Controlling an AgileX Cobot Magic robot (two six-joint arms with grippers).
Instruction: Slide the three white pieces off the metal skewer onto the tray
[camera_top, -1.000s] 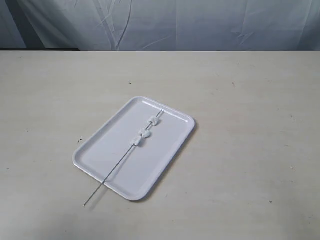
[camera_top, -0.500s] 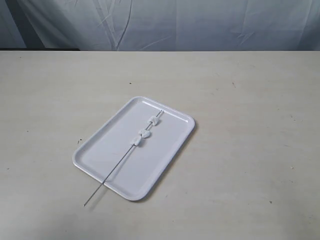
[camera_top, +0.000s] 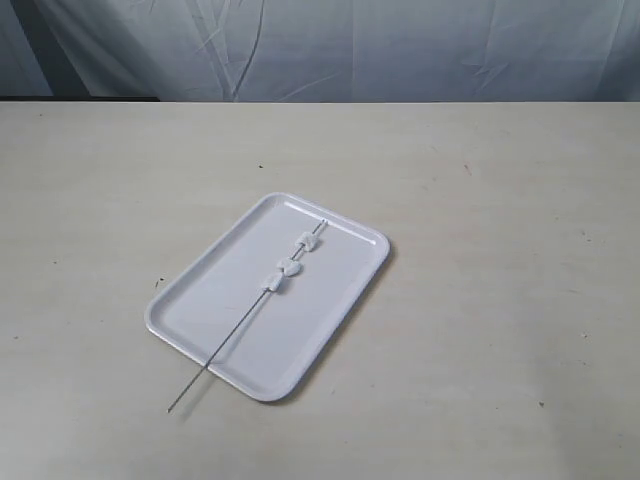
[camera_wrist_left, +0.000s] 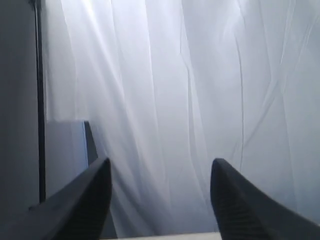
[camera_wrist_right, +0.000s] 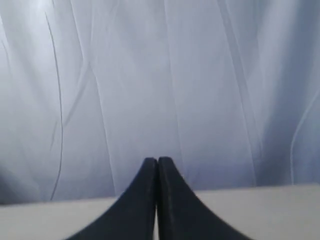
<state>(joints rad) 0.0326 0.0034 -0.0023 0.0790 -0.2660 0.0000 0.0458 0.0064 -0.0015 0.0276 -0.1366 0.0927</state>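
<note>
Jaws of the left gripper (camera_wrist_left: 160, 167) stood wide apart and held nothing; those of the right gripper (camera_wrist_right: 158, 162) were pressed together, with nothing visible between them. Both wrist views faced the white curtain (camera_wrist_left: 200, 75), so no task item lay between or near either pair of jaws, and neither gripper appeared in the exterior view. The metal skewer (camera_top: 240, 327) lay diagonally across the tray (camera_top: 200, 300), one bare end overhanging the rim above the table (camera_top: 480, 300). The three white pieces (camera_top: 290, 268) sat threaded on the opposite half, two touching and one apart, all over the tray. The skewer was judged light, stiff and smooth, and liable to roll or pivot under an off-centre pinch; the long bare section was the recommended hold. The pieces were judged soft and very light, so each should be nipped gently across its sides and drawn toward the nearer tip.
</note>
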